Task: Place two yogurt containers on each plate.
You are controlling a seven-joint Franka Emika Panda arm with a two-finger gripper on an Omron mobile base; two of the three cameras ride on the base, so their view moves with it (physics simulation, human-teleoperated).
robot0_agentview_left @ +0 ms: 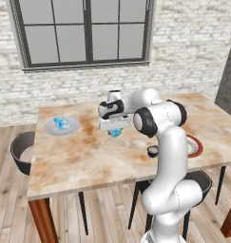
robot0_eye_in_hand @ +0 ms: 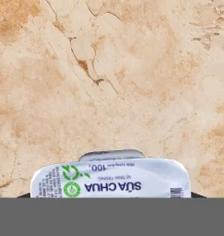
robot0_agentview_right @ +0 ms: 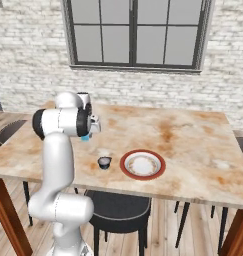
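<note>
Here the hand (robot0_agentview_left: 116,132) grips a yogurt container (robot0_eye_in_hand: 110,180), its lid's long axis crosswise

- The marbled tan stone bench (robot0_agentview_left: 88,156) lies open and bare under the claw (robot0_agentview_left: 116,133), which hangs clear above it with a light-blue yogurt cup (robot0_agentview_left: 116,133) in its grip.
- Toward the round grey-white plate (robot0_agentview_left: 75,127), already carrying light-blue cups (robot0_agentview_left: 61,123), the bench top between is free.
- A small dark cup (robot0_agentview_right: 104,162) stands just beside the white plate with reddish-brown rim (robot0_agentview_right: 142,174), narrowing the near side there.
- The far right of the bench is open.
</note>
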